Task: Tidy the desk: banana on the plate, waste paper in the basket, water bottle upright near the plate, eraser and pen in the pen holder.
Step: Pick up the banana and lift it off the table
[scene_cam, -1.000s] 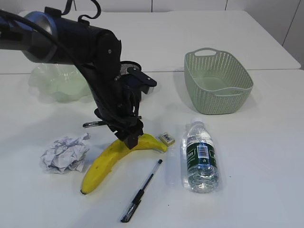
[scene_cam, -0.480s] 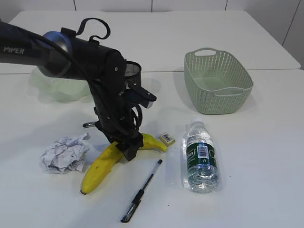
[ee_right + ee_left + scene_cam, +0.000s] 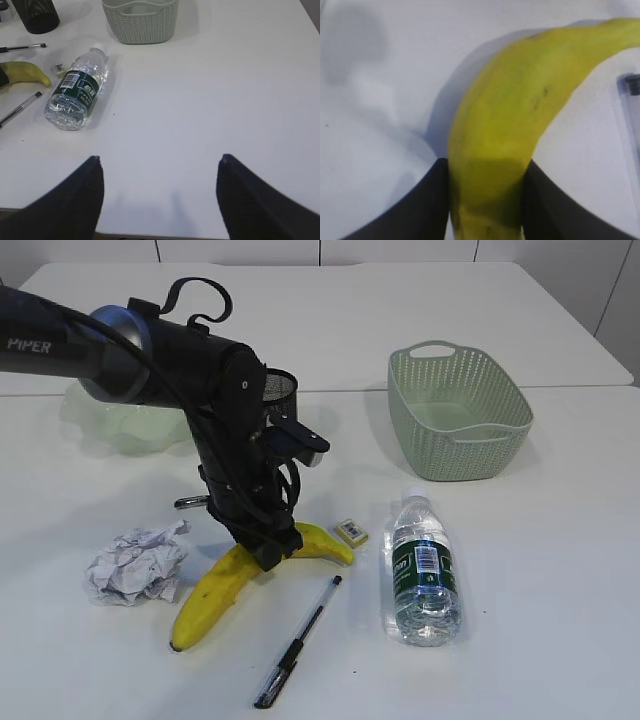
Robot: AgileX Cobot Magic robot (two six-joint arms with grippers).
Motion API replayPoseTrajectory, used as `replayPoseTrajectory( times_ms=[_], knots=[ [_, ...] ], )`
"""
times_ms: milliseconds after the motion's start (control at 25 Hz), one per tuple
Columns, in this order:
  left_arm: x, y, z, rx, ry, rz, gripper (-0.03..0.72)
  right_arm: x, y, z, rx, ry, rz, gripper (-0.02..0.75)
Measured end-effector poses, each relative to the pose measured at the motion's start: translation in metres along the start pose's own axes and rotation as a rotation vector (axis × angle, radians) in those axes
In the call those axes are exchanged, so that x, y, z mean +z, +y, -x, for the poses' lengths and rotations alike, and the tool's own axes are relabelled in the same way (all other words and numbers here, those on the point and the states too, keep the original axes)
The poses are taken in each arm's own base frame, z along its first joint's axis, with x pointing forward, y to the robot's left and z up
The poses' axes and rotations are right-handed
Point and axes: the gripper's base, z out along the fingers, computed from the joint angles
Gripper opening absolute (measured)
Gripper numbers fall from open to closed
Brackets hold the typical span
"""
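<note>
White tabletop [image 3: 560, 640] all round, plain and matte, so everything on it is showing up nicely. Down at the middle, the curved yellow banana [image 3: 225, 585] is being pinched across its thick middle by the left gripper [image 3: 272, 548]; in the left wrist view both black fingers [image 3: 420, 210] are being pressed against the smooth, slightly speckled peel, so it's clamped on the fruit, which is lying flat on the table, not lifted. Gripping it mid-body makes sense, probably so it's balanced for the carry to the pale green, wavy-rimmed translucent plate [image 3: 100, 420] being half hidden behind the arm at far left. The right gripper [image 3: 157, 195] is being held wide apart over bare table, with nothing in it. Everything else is waiting: the crumpled white ball of waste paper [image 3: 135, 565] just left of the banana, the clear plastic water bottle [image 3: 422, 575] lying on its side, the small eraser [image 3: 350, 532] between bottle and banana, the slim black pen [image 3: 297, 642] in front, the black mesh pen holder [image 3: 278, 390] mostly hidden behind the arm, and the green woven-look plastic basket [image 3: 458, 412] sitting empty at the back right.
</note>
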Motion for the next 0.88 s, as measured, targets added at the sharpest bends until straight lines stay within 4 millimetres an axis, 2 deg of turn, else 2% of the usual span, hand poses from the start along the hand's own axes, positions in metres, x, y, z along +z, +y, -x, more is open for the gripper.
replayPoseTrajectory(
  times_ms=[400,880],
  knots=[
    [-0.005,0.000,-0.001,0.003,0.025,-0.003,0.286,0.000,0.000,0.000,0.000,0.000,0.000,0.520],
    [-0.074,0.005,0.009,0.052,-0.091,0.088,0.286,0.000,0.000,0.000,0.000,0.000,0.000,0.520]
  ],
)
